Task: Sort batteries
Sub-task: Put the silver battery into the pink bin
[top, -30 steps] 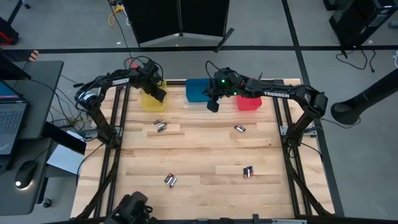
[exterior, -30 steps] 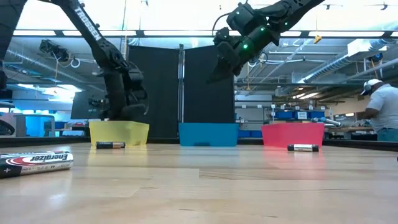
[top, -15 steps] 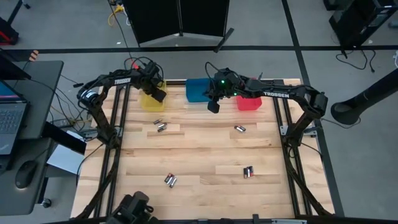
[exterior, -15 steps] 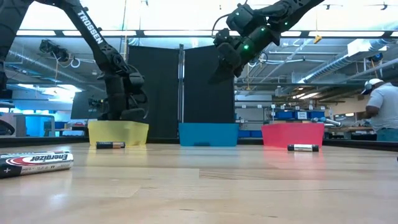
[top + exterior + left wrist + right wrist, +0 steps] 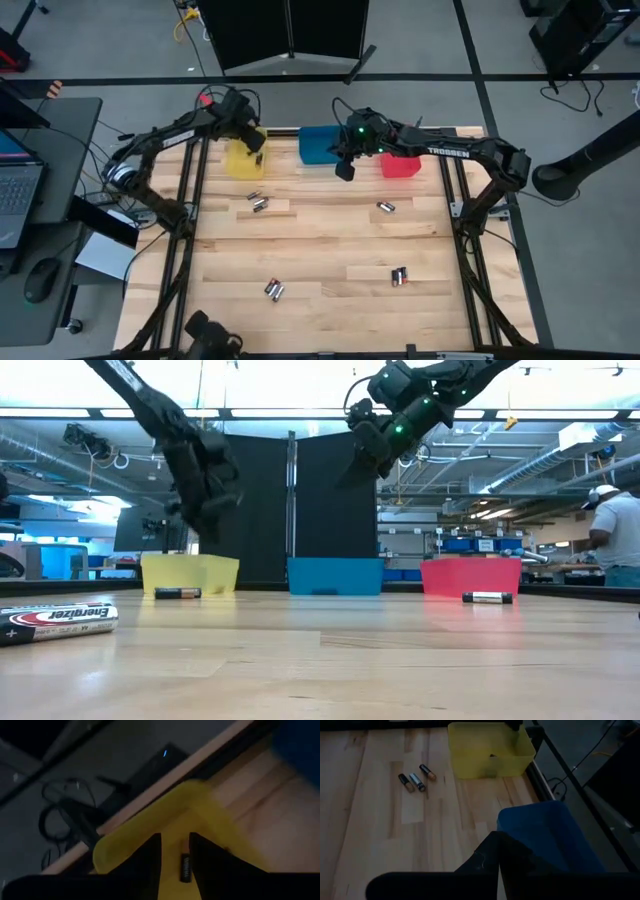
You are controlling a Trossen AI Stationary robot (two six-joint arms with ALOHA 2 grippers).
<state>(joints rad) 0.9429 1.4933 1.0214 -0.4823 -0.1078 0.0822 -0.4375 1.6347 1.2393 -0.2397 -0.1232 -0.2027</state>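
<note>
Left wrist cam shows battery point(image 5: 185, 868) in yellow bin point(image 5: 210, 820), left gripper point(image 5: 175, 865) fingers apart, right gripper point(image 5: 499, 865) pressed together.

My counter point(image 5: 320, 235) is pale wood planking, smooth, with a soft sheen in the low view. The yellow bin point(image 5: 243, 160), blue bin point(image 5: 318, 145) and red bin point(image 5: 400, 165) look like thin, slightly translucent plastic. The nearest battery point(image 5: 58, 622) has a glossy printed wrap. My left tool point(image 5: 175, 862) is matt black.
</note>
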